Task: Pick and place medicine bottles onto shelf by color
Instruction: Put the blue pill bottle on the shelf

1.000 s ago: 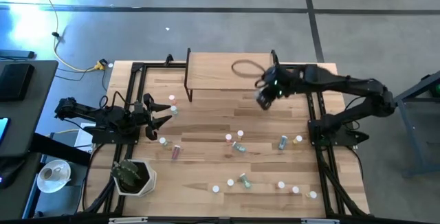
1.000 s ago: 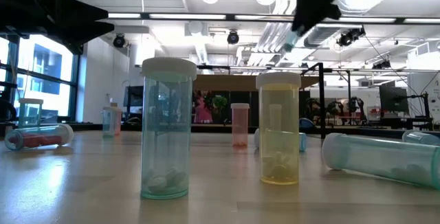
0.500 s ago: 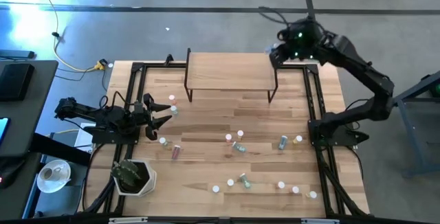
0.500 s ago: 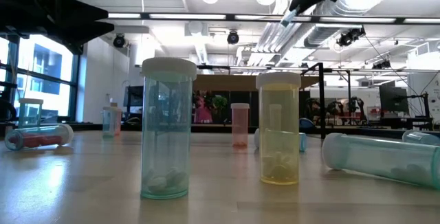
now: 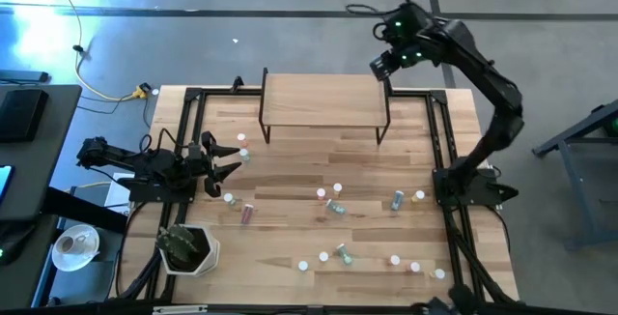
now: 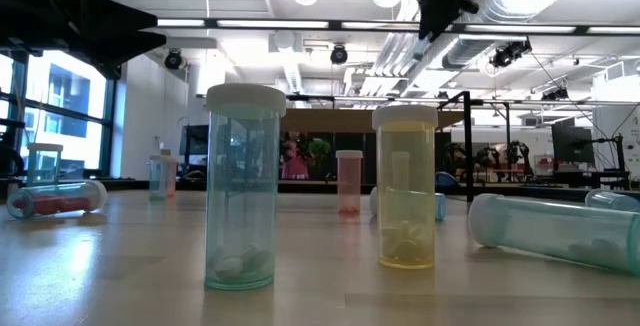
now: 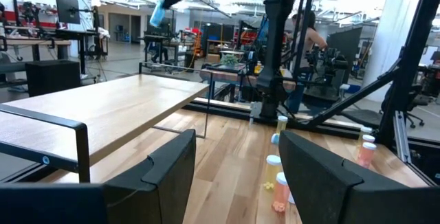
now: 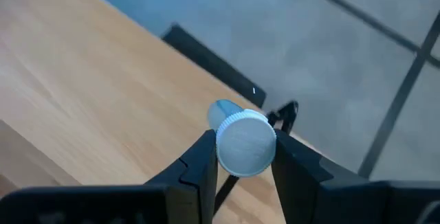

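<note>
Item: small cylindrical medicine bottle, pale blue translucent plastic body with white ribbed cap [image 8: 242, 141], held aloft by the right gripper [image 8: 242, 157], whose two dark fingers are closed snugly on its sides just below the cap, cap end facing the wrist camera. Location: raised above the far right corner of the small light-wood shelf on thin black metal legs [image 5: 323, 100], clear of its surface; the shelf top carries no bottles in the high view. Handling, by judgement: light, rigid, smooth-walled and likely slippery; round, so prone to rolling if set on its side; best gripped across the body near the cap, as now, and stood on its base. Other stock: remaining coloured bottles scattered on the large butcher-block tabletop [image 5: 290, 228], some upright, some lying, among them a teal upright bottle [image 6: 241, 188], a yellow upright bottle [image 6: 406, 188] and a pink upright bottle [image 6: 348, 182]. Left gripper [image 7: 234, 176]: waits raised at the table's left side, fingers parted and holding nothing. Also at that side: white pot with a green plant [image 5: 186, 247].
</note>
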`<state>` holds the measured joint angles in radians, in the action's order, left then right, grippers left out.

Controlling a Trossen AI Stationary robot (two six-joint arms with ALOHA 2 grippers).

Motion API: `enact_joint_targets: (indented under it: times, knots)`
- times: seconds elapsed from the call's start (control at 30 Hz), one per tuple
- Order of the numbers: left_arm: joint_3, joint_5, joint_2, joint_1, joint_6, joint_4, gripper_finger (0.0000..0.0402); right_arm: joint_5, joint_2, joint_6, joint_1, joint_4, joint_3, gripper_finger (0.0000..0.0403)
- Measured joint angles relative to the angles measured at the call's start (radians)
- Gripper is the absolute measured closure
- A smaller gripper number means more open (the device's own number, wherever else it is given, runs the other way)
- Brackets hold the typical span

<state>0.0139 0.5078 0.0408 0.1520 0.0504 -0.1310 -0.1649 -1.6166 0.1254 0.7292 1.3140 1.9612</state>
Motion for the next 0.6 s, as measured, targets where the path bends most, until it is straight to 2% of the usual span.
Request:
enact_joint_targets:
  times: [0.27,0.6]
  knots:
    - [0.0,0.0,0.0,0.0,0.0,0.0,0.0202,0.015,-0.142,-0.028,0.0,0.07,0.001,0.0299]
    - [0.0,0.0,0.0,0.0,0.0,0.0,0.0202,-0.015,-0.262,-0.083,-0.008,0.063,0.002,0.0299]
